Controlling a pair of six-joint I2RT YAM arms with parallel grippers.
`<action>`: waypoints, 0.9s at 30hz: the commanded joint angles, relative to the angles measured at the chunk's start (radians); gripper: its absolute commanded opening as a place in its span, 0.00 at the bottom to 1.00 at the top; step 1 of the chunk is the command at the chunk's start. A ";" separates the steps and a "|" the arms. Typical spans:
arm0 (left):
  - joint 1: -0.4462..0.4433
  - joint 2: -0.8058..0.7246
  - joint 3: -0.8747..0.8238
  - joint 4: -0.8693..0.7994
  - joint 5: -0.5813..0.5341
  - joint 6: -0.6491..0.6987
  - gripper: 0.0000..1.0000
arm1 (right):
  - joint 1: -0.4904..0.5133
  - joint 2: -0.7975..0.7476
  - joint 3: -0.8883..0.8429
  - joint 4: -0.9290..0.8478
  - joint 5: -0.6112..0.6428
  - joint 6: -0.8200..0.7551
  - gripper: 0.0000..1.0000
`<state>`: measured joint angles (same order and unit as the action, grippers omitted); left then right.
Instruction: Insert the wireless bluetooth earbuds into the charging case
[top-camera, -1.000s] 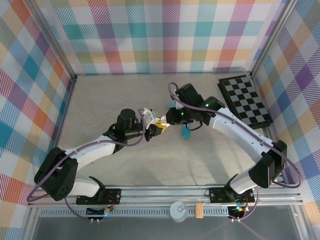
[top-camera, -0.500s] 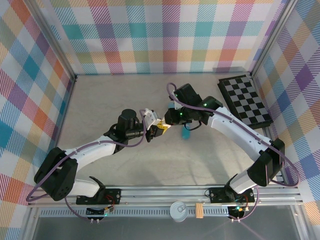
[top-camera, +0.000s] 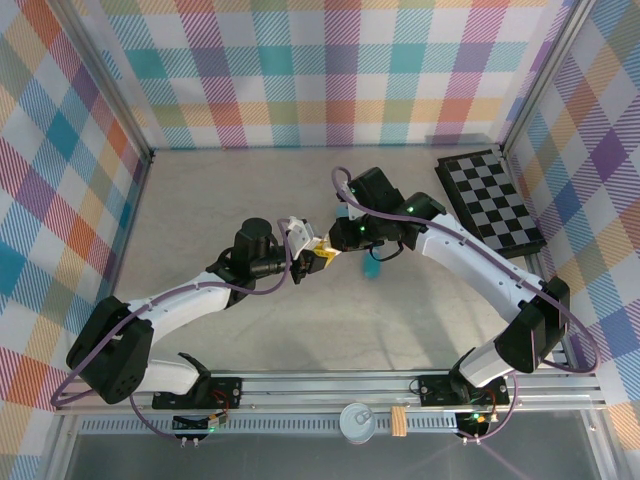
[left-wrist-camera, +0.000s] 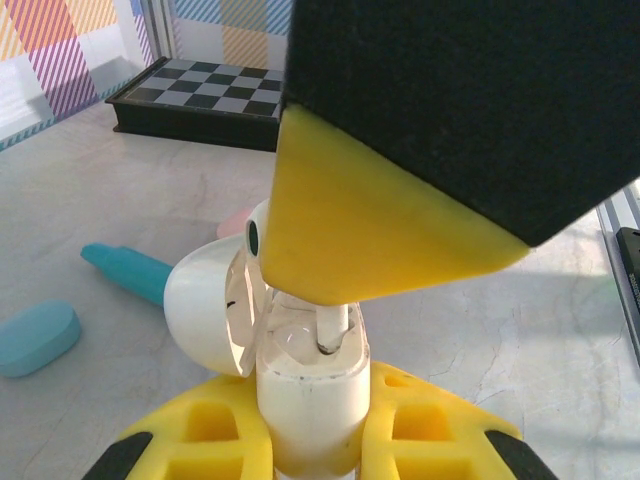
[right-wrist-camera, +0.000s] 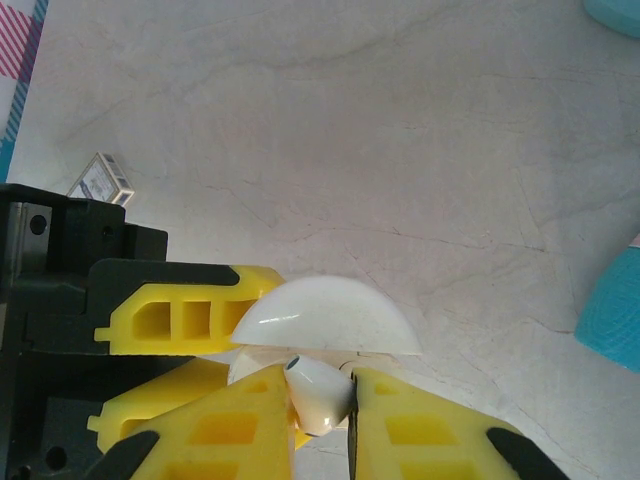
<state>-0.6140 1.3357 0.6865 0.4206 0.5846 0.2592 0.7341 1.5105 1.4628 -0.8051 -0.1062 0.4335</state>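
Where top view is coarse, wrist views resolve left gripper (left-wrist-camera: 315, 450) clamping case (left-wrist-camera: 308, 392), right gripper (right-wrist-camera: 320, 428) pinching white earbud (right-wrist-camera: 322, 393).

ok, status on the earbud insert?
Left gripper shut on white charging case, lid open. Right gripper shut on white earbud, stem poking into the case. Nothing seen blocking it.

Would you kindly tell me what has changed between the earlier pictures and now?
The right tool, shut on a white earbud, edged slightly toward the left tool, the earbud's stem now at the open white case. Nothing was grasped or released. The left tool stays shut on the case; the teal stick lies unmoved.
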 joint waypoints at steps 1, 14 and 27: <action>-0.012 -0.032 0.039 0.045 0.024 0.008 0.00 | 0.005 0.016 0.008 -0.027 -0.027 -0.034 0.18; -0.012 -0.039 0.030 0.087 0.041 0.015 0.00 | 0.005 0.054 0.027 -0.040 -0.095 -0.066 0.25; -0.012 -0.043 0.019 0.092 0.029 0.026 0.00 | 0.005 -0.003 0.051 -0.057 0.021 -0.061 0.48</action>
<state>-0.6140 1.3338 0.6868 0.4103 0.5854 0.2596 0.7418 1.5394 1.5005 -0.8307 -0.1352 0.3798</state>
